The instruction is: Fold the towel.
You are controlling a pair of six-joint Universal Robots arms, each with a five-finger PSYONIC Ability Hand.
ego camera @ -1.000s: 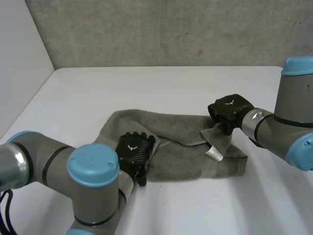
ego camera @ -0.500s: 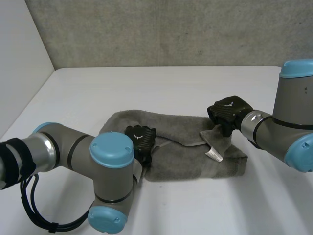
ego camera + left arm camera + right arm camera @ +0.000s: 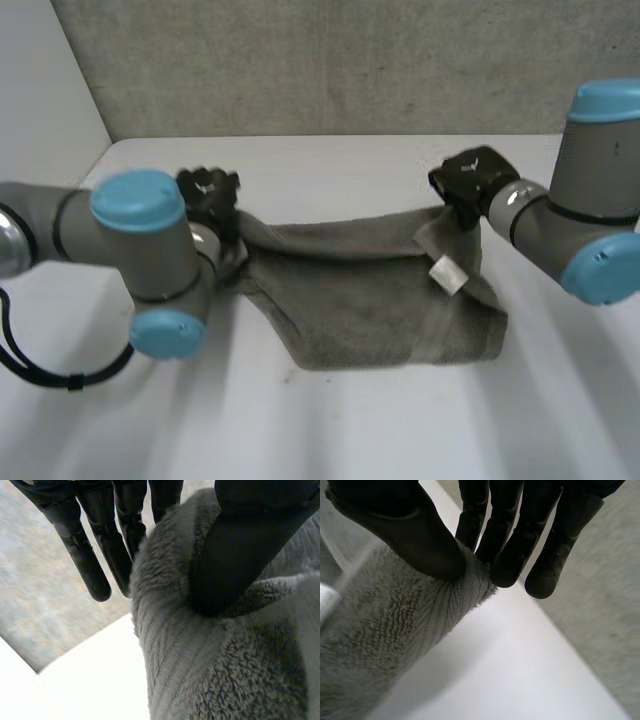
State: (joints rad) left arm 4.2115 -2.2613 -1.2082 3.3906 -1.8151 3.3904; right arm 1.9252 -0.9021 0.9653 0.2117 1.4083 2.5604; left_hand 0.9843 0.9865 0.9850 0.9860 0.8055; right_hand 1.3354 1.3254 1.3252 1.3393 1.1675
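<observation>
A grey towel (image 3: 370, 300) hangs stretched between the robot's two black hands above a white table (image 3: 330, 430). Its far edge is held up at both ends, while the lower part sags forward and appears to rest on the tabletop. The left hand (image 3: 208, 190) grasps the towel at its far left corner; that arm's wrist view shows the thumb (image 3: 240, 555) pressing a bunch of cloth against the fingers (image 3: 125, 530). The right hand (image 3: 470, 180) grasps the far right corner, and its wrist view shows the thumb (image 3: 405, 535) pinching the hemmed edge against the fingers (image 3: 507, 550). A small white label (image 3: 443, 272) sticks out from the cloth just below the right hand. The held edge dips slightly between the hands. A grey wall (image 3: 330, 60) stands behind the table.
</observation>
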